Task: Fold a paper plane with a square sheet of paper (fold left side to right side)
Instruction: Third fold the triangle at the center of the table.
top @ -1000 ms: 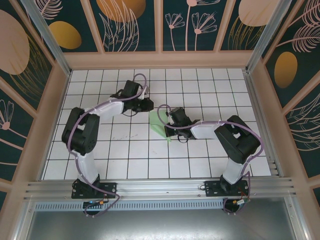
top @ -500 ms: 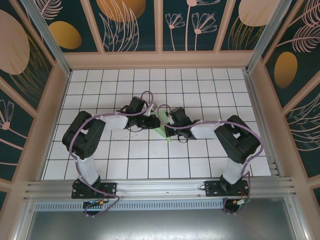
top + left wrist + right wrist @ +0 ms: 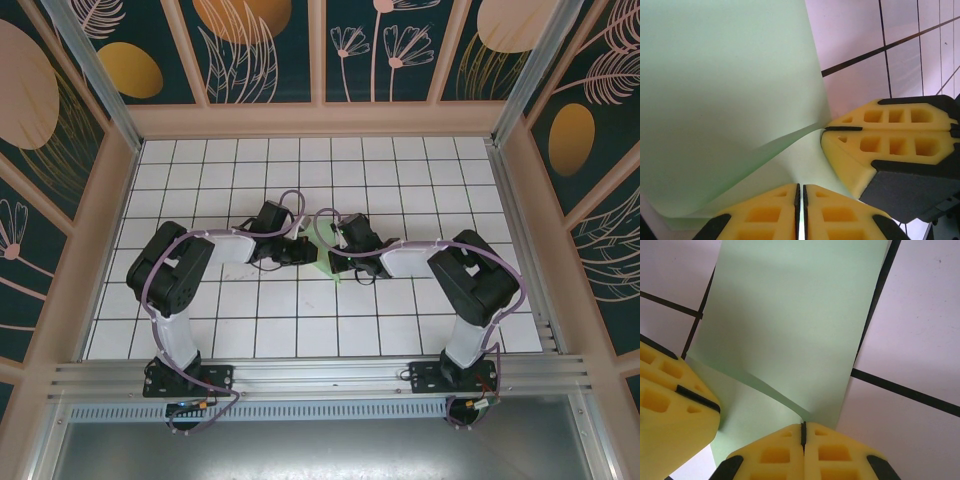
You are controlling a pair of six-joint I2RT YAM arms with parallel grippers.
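Pinching one green sheet [image 3: 780, 315], right gripper seemingly clamps it, while left gripper [image 3: 800, 189] is still slightly open.

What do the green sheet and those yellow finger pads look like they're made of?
Green sheet: thin paper, it seems, with a matte finish; it curves and holds a soft crease with no shine.
Finger pads: probably yellow foam or soft rubber, matte, moulded with rectangular pockets.
Table top: smooth white tiles with dark lines between them; what they are made of is unclear.
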